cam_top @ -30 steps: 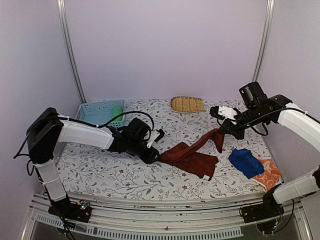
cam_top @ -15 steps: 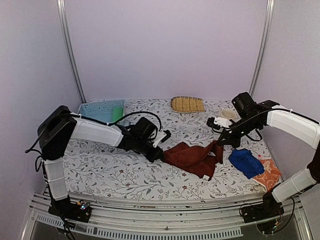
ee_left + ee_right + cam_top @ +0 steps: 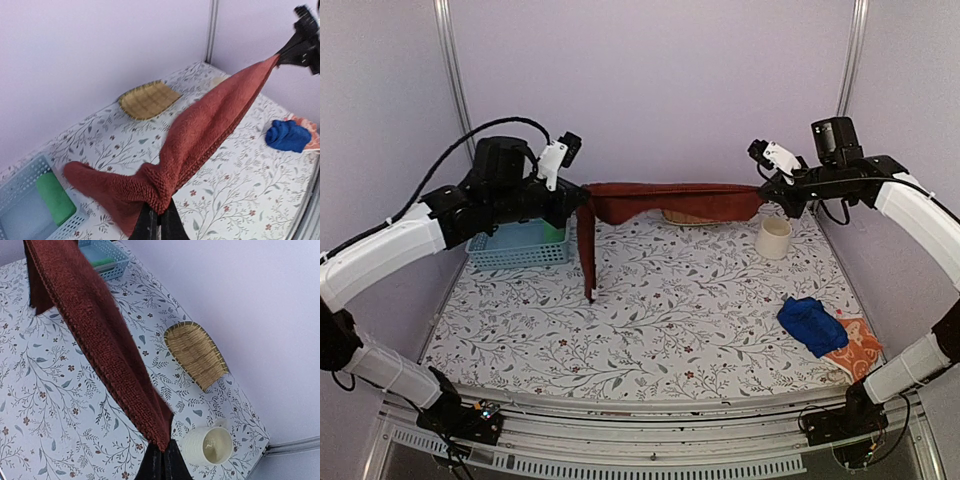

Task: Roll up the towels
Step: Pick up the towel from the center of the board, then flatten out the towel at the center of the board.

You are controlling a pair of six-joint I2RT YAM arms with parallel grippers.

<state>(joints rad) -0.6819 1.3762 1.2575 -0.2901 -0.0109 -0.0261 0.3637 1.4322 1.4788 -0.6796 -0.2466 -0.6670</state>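
Observation:
The reddish-brown towel (image 3: 670, 201) hangs stretched in the air between both arms, high over the table. My left gripper (image 3: 582, 197) is shut on its left end, from which a loose tail (image 3: 586, 250) drops toward the table. My right gripper (image 3: 763, 198) is shut on the other end. The left wrist view shows this towel (image 3: 200, 135) bunched at my shut left gripper (image 3: 160, 216); the right wrist view shows it (image 3: 100, 335) pinched in my shut right gripper (image 3: 162, 452). A blue towel (image 3: 810, 323) lies crumpled on an orange towel (image 3: 856, 348) at the right. A green towel (image 3: 554, 229) lies in the basket.
A pale blue perforated basket (image 3: 510, 247) stands at the back left. A yellow straw tray (image 3: 196, 355) lies at the back, partly hidden behind the towel in the top view. A white cup (image 3: 773, 238) stands at the back right. Lilac walls close in three sides.
Both arms have risen from the table, lifting the reddish-brown towel and pulling it taut between them. The left gripper closed on the towel's end. The white cup is now uncovered.

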